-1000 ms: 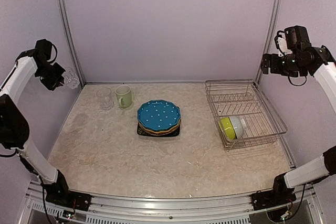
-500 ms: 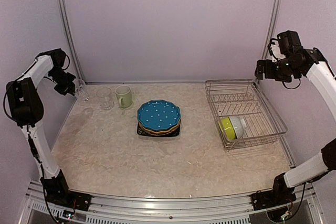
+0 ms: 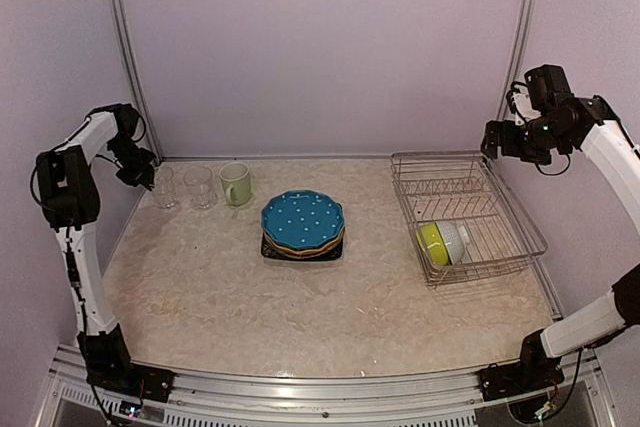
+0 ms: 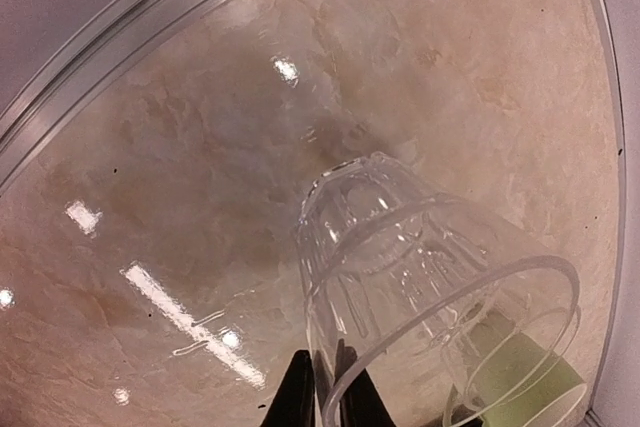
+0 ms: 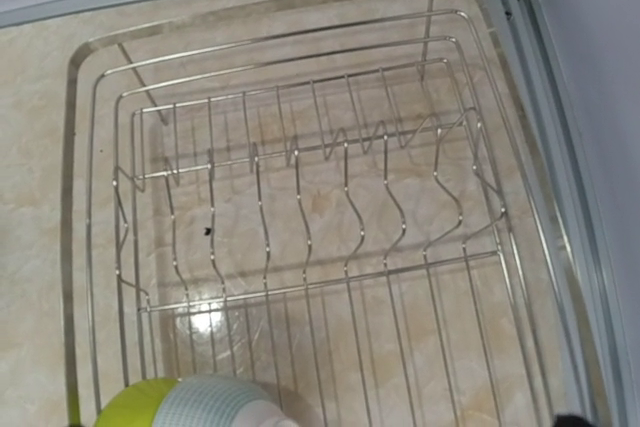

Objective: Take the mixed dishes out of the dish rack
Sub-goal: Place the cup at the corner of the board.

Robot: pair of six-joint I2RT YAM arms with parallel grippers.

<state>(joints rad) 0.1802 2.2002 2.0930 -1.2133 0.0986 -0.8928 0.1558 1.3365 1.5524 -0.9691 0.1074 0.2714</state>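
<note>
While the left gripper is letting go of the rim of the held glass, its 2 fingers are sitting 1 on each side of the clear wall, and those jaws are opening to release that glass. From above, the held glass is standing upright on the table at the far left, with the gripper reaching in from its 10 o'clock side.

2 clear glasses are showing in all. The free glass is standing just beside the held one at its 3 o'clock, and 1 pale green mug is standing at 3 o'clock of that.

1 stack of plates is lying mid-table, with 3 layers showing: the blue white-dotted plate on top, the orange plate peeking out under it and the black square plate at the bottom.

1 dish rack is sitting at 3 o'clock of the stack. 2 bowls are resting in its 7 o'clock corner, touching: the lime bowl at 9 o'clock of the white bowl.

The right gripper is hovering above the rack's 1 o'clock corner, jaws released, well apart from both bowls.
</note>
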